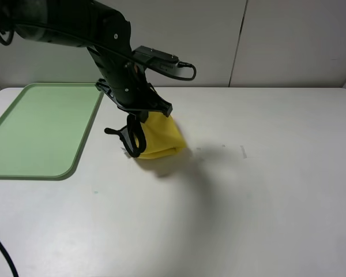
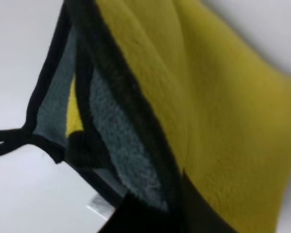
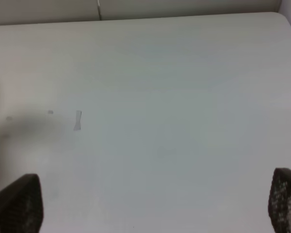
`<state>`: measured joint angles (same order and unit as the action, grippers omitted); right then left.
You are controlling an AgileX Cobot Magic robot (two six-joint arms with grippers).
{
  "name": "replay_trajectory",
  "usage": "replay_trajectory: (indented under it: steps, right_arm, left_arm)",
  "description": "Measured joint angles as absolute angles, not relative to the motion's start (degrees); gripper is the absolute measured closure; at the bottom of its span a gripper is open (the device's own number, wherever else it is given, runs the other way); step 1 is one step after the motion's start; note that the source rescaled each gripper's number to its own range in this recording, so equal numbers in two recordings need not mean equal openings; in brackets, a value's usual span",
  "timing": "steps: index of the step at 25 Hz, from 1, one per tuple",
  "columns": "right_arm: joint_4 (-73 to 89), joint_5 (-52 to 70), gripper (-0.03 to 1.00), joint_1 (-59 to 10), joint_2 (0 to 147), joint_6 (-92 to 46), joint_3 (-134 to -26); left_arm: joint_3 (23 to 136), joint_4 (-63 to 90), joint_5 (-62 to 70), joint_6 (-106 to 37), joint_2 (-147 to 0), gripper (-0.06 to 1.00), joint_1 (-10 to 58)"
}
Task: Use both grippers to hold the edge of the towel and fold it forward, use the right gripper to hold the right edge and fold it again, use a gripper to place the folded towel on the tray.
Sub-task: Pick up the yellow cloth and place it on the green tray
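The folded yellow towel hangs bunched from my left gripper, which is shut on its upper edge just right of the pale green tray. Its shadow falls on the table below. Its black corner loop dangles on the left. The left wrist view shows the towel close up, with yellow plush, grey underside, black hem and loop. My right gripper is open and empty over bare table, with fingertips wide apart. It is out of the exterior view.
The white table stretches right and front of the towel, with small marks near its middle. A grey wall stands behind the table's far edge. A black cable crosses the front left corner.
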<state>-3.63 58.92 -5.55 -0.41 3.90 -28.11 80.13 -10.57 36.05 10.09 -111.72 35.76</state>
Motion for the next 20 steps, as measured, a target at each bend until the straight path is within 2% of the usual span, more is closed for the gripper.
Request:
replay_trajectory:
  steps: [13, 20]
  right_arm:
    - [-3.6, 58.9, -0.03, -5.5, -0.4, 3.9, -28.1]
    - [-3.6, 58.9, -0.03, -5.5, -0.4, 3.9, -28.1]
  left_arm:
    - [80.1, -14.0, 38.9, 7.2, -101.4, 0.91, 28.7]
    - [80.0, -14.0, 43.4, 4.4, -98.5, 0.91, 21.3]
